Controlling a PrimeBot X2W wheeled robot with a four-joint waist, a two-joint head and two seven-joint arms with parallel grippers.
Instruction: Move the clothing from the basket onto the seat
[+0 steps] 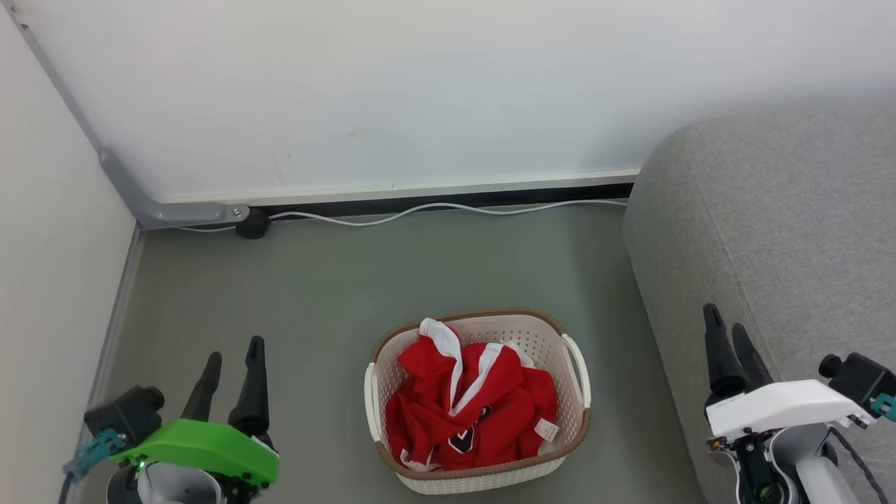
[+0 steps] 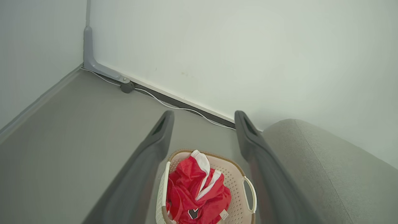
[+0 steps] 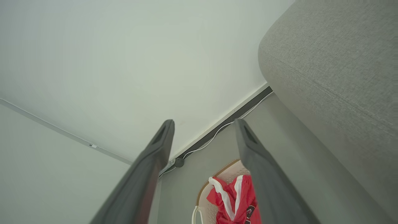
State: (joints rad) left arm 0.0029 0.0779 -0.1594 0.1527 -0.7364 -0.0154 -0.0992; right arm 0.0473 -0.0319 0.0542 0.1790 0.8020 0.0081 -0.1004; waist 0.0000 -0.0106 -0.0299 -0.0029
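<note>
Clothing (image 1: 467,413) red, white-trimmed, crumpled in basket (image 1: 540,339); left gripper (image 1: 234,351), right gripper (image 1: 724,319) spread, empty.

No readable text, clothing (image 1: 490,402) included.

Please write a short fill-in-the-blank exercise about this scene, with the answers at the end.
1. The clothing in the basket is mostly ____.
2. The grey seat stands on the robot's ____ side of the basket.
3. The left gripper and the right gripper are both ____, holding nothing.
Answers: red, right, open.
</note>
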